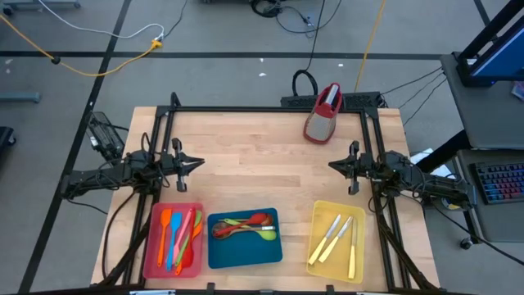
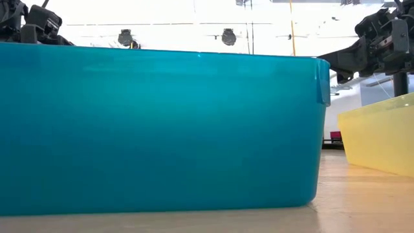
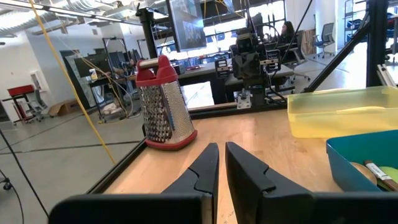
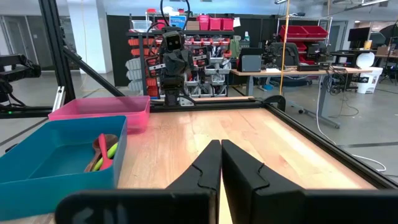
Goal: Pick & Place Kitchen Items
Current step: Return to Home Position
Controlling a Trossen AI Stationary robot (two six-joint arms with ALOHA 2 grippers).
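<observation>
Three bins were lined up along the front edge of the counter [image 1: 262, 160]. The spatulas [image 1: 177, 232], orange, blue, red, pink and green, were laid side by side in the pink bin [image 1: 150, 246] on the left. The spoons [image 1: 244, 226], green, red and brown, were piled in the blue bin [image 1: 246, 254] in the middle. Three cream knives [image 1: 334, 238] were laid in the yellow bin [image 1: 337, 210] on the right. The pink and blue bins were set just beside each other, and the yellow bin was set a little apart.

The left arm [image 1: 135, 170] was held over the counter behind the pink bin and was pointed toward the middle. The left jaws were closed almost all the way, with only a thin gap, and nothing was held in them. The right arm [image 1: 401, 172] was held behind the yellow bin and was pointed back at the left arm. The right jaws were closed the same way, and nothing was held in them either.

A metal grater [image 1: 323, 113] with a red top was stood at the back edge of the counter, well apart from the bins.
</observation>
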